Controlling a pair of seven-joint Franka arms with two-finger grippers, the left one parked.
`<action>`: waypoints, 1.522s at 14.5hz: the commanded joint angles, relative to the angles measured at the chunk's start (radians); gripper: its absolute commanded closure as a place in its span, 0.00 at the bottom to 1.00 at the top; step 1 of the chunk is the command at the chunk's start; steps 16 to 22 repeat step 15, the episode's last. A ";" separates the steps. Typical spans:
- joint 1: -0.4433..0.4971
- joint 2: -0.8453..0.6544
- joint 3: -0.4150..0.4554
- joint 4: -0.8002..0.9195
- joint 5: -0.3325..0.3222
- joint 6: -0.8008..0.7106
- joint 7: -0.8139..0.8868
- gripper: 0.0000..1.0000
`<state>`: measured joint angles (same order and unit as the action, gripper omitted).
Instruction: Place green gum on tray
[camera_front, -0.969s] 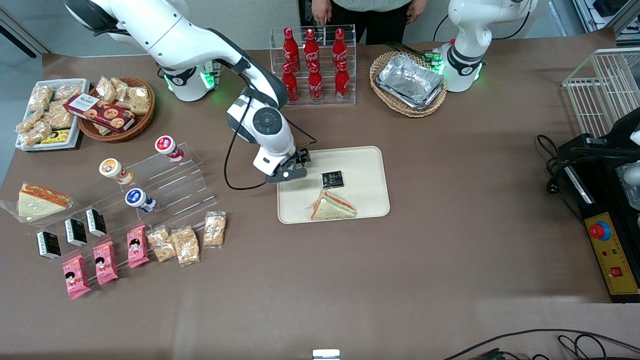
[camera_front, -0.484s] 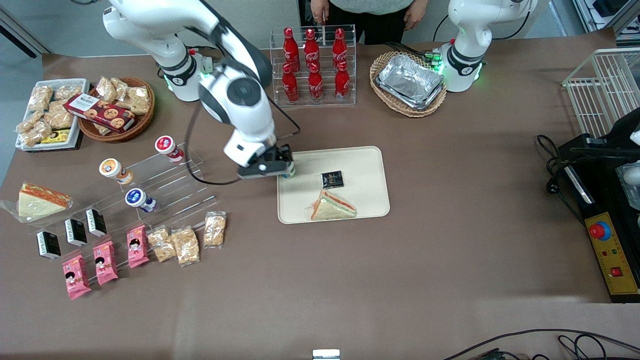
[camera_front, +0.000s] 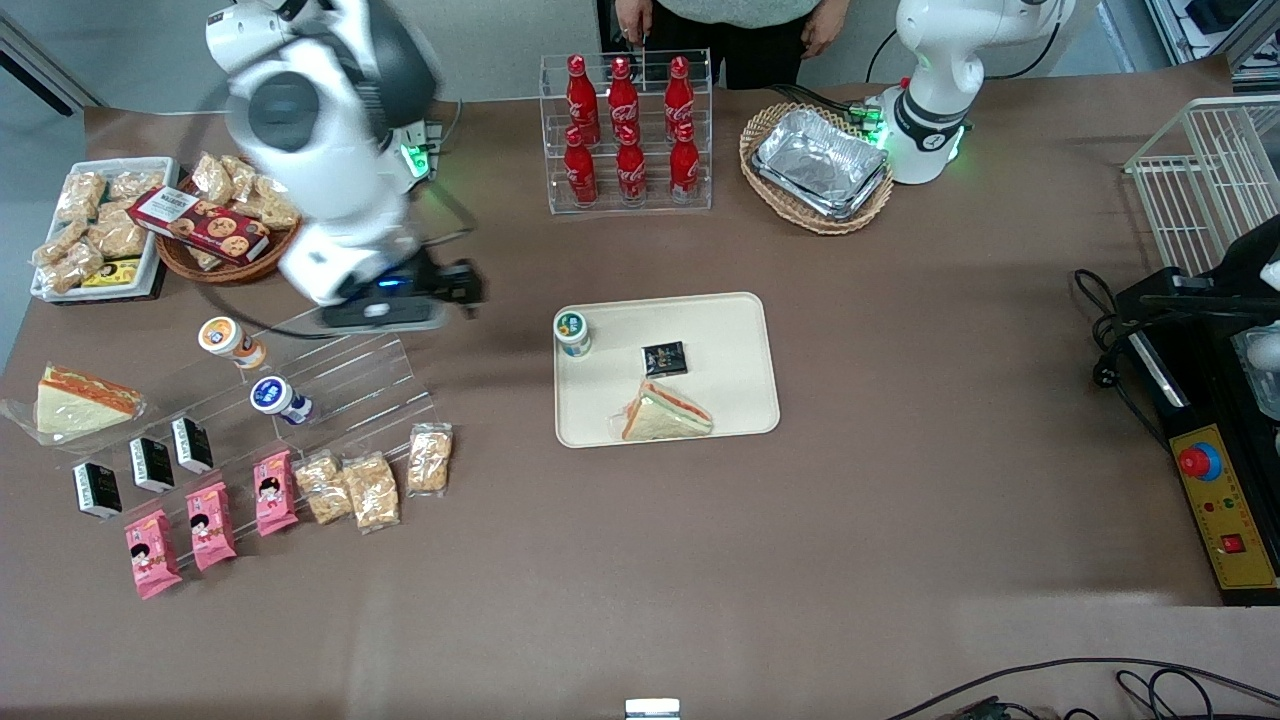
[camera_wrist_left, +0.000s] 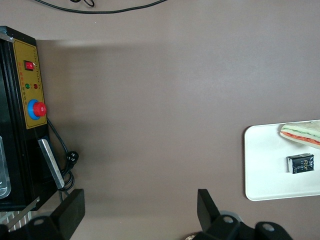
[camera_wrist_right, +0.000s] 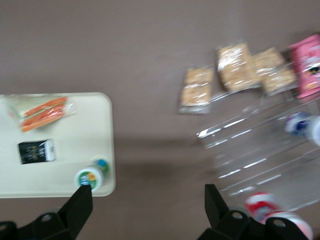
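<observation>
So the end effector (camera_front: 455, 290) is up in the air over the desk (camera_front: 900, 500), between the clear stand (camera_front: 350, 370) and the tray. Its fingers (camera_wrist_right: 80, 205) are spread wide with nothing between them.

The gum (camera_front: 573, 333) stands upright on the tray (camera_front: 735, 330), tucked into the corner nearest the end effector, well apart from it and off toward the parked arm's end of the desk. From the wrist cam the gum (camera_wrist_right: 90, 177) shows just past one fingertip, but that's only the camera angle; the front view shows a clear gap of bare desk between them.

Also on the tray, farther from the end effector than the gum: a small black packet (camera_front: 665, 358) and a wrapped sandwich (camera_front: 665, 415), the sandwich nearer the front camera.

The orange-lidded canister (camera_front: 228, 340) and the blue-lidded one (camera_front: 278, 397) sit on the stand's steps, both nearer the front camera than the end effector. A red-and-white lid (camera_wrist_right: 260, 205) shows in the wrist view, off to one side of the end effector.
</observation>
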<state>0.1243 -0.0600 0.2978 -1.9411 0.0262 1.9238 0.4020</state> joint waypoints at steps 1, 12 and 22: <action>-0.011 -0.035 -0.190 0.048 0.038 -0.074 -0.216 0.00; -0.074 0.131 -0.440 0.455 -0.032 -0.359 -0.480 0.00; -0.075 0.126 -0.440 0.455 -0.038 -0.361 -0.479 0.00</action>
